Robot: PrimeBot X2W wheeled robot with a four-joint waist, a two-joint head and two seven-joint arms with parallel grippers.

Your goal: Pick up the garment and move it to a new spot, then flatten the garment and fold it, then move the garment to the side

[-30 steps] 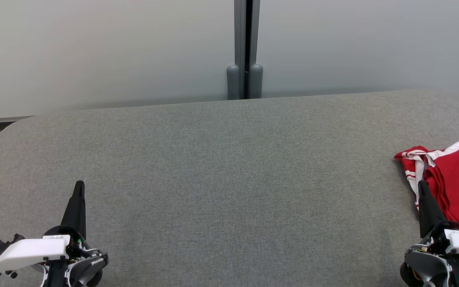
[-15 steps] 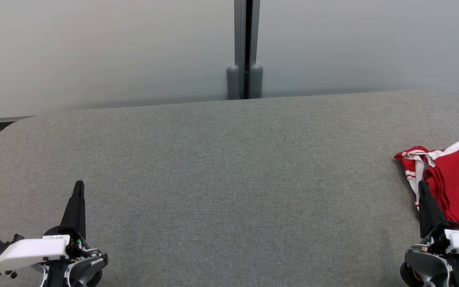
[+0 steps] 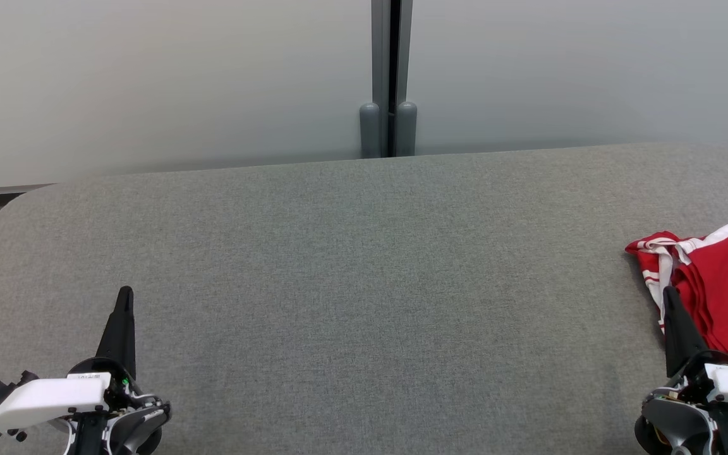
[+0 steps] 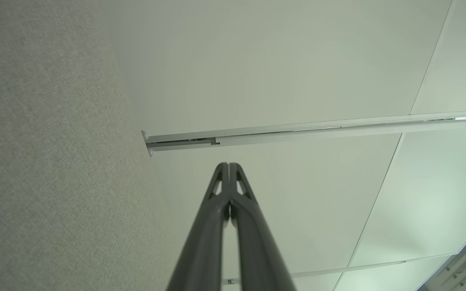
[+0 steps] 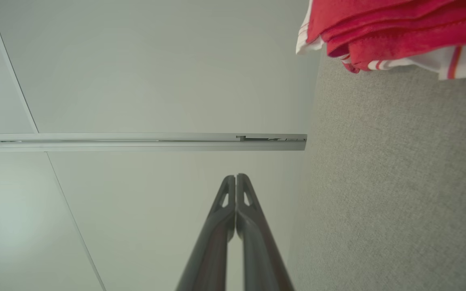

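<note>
A red garment point(image 3: 724, 284) with white striped trim lies bunched at the far right of the grey fabric-covered table point(image 3: 364, 265), partly cut off by the head view's edge. The right wrist view has the same garment point(image 5: 395, 28) in its upper right corner. My right gripper point(image 3: 668, 294) is shut, its tips just in front of the garment's left edge, holding nothing. Its fingers meet at the tip in the right wrist view, gripper point(image 5: 236, 176). My left gripper point(image 3: 126, 294) is shut and empty over the table's lower left; the left wrist view confirms this, gripper point(image 4: 229, 165).
A pale wall with a vertical grey post point(image 3: 389, 76) stands behind the table's far edge. The table's corners are rounded. Broad bare grey surface stretches between the two grippers.
</note>
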